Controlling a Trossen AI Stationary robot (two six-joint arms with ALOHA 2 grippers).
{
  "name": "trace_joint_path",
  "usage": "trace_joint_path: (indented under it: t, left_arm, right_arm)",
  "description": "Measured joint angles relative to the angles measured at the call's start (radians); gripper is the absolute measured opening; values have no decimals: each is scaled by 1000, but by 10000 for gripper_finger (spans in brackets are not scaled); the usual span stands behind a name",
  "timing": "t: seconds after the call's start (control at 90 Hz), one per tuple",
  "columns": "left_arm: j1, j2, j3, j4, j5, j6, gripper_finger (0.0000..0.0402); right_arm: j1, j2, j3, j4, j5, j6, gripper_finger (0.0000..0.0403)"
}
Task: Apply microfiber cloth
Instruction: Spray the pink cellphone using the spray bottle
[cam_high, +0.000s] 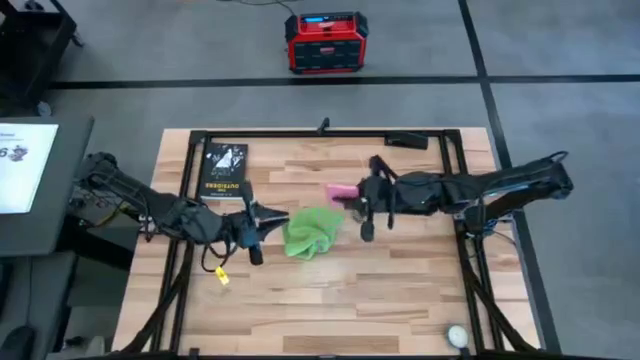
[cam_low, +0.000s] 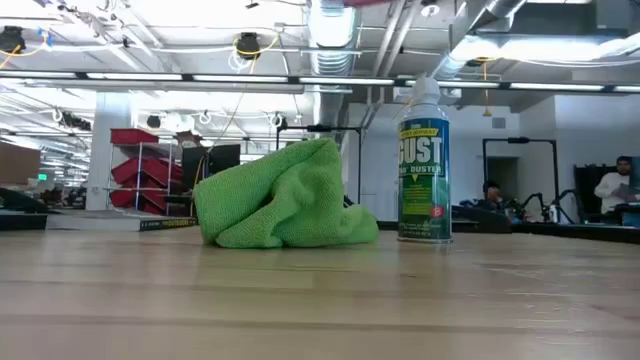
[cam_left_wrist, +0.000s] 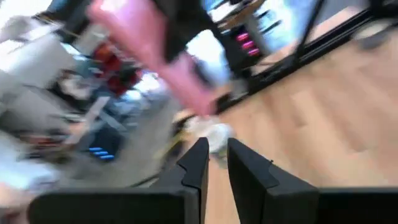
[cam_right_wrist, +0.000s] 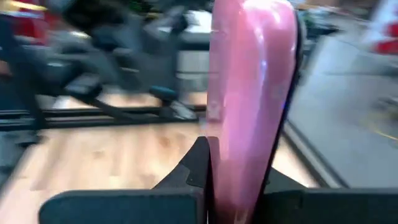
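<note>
Holding a pink phone (cam_right_wrist: 249, 106) clamped upright, the right pincer (cam_high: 367, 197) waits while the left pincer (cam_high: 254, 233), nearly closed and empty, must next grasp the microfiber cloth (cam_high: 312, 232) lying on the bench (cam_high: 400, 290).

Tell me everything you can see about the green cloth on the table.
The microfiber cloth is bright lime green, soft and fuzzy, bunched into a crumpled heap rather than spread flat. It lies on the wooden table near its middle, between the two arms. Neither gripper touches it. In the low view, it rises to a folded peak beside a duster can.

Overhead, table-level, two blurry wrist views.
</note>
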Motion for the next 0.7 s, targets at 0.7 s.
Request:
trace_joint_path:
  t: [0.7]
  left_arm:
    - [106,2,-448,594,152,-337,36]
  right_arm:
    - [424,-31,-295,-96,710,554,12]
